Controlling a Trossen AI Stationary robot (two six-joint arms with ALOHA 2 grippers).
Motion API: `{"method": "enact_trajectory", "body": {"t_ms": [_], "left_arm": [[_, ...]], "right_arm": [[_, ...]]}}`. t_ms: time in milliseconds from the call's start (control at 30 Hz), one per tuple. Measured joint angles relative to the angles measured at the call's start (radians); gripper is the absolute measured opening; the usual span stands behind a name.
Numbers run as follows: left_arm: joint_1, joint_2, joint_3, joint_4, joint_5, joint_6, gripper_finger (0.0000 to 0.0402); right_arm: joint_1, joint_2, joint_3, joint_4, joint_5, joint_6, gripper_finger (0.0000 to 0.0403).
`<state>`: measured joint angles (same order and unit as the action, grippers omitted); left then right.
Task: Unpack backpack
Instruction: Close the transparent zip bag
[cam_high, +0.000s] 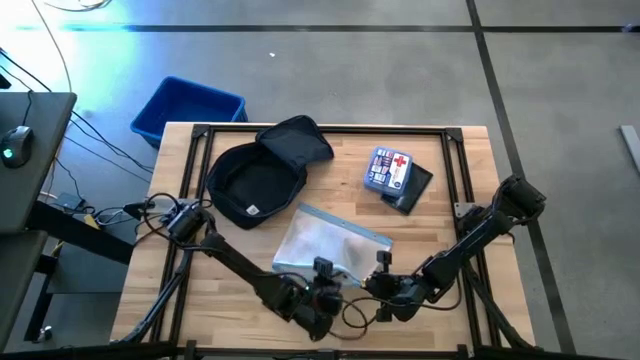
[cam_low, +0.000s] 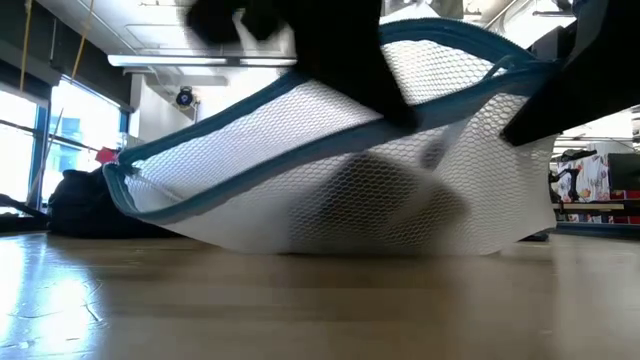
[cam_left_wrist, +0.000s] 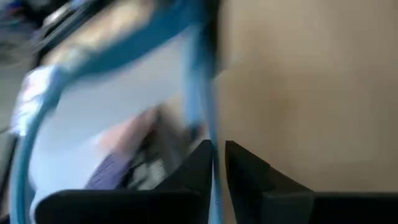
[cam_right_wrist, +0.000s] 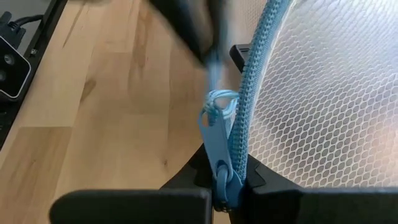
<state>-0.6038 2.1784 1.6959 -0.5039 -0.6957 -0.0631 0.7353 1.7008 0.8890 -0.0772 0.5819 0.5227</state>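
A white mesh pouch (cam_high: 330, 240) with blue zip trim lies on the table's near middle; dark items show through it (cam_low: 390, 200). Both grippers stand at its near edge: my left gripper (cam_high: 318, 292), closing on the zip pull's blue cord, and my right gripper (cam_high: 385, 285), shut on the blue zip. The dark navy backpack (cam_high: 262, 172) rests on its back toward the far left, unzipped, with its flap thrown toward the far edge. In the low view the pouch (cam_low: 330, 170) is raised at its near edge and sags onto the table behind. My left gripper (cam_left_wrist: 219, 149) has the zip pull's blue cord between its two fingers, the cord running lengthwise through the narrow gap. The pouch's near edge is raised while its far part lies on the table. My right gripper (cam_right_wrist: 227, 186) pinches the blue zip at its slider (cam_right_wrist: 222, 171), where the pull tab (cam_right_wrist: 211, 127) with its cord loop starts. The fingers lie along the zip, which runs on ahead of them. That edge is held off the wood.
A blue first-aid kit with a red cross (cam_high: 390, 168) lies on a dark flat item (cam_high: 412, 190) at the far right. A blue plastic bin (cam_high: 187, 108) stands on the floor beyond the table's far-left corner. Bare wood (cam_right_wrist: 124, 93) shows beside the pouch.
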Motion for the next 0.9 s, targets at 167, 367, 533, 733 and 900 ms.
{"method": "enact_trajectory", "body": {"t_ms": [167,367,533,733,900], "left_arm": [[-0.027,-0.003,0.1,-0.048,-0.042,-0.01,0.0006],[0.023,0.013,0.1,-0.14,-0.116,-0.157,0.0001],[0.053,0.07,0.099,-0.105,-0.01,-0.13,0.0023],[0.062,0.117,0.099,-0.003,-0.031,-0.077,0.0079],[0.062,0.119,0.099,0.016,-0.088,-0.116,0.0114]], "right_arm": [[-0.002,0.0,0.0,0.0,-0.001,-0.006,0.0],[-0.002,0.0,0.0,0.0,-0.003,0.0,0.0],[-0.002,0.0,0.0,0.0,-0.003,-0.005,0.0],[-0.002,0.0,0.0,-0.002,-0.003,-0.007,0.0],[-0.002,0.0,0.0,-0.003,-0.003,-0.007,0.0]]}}
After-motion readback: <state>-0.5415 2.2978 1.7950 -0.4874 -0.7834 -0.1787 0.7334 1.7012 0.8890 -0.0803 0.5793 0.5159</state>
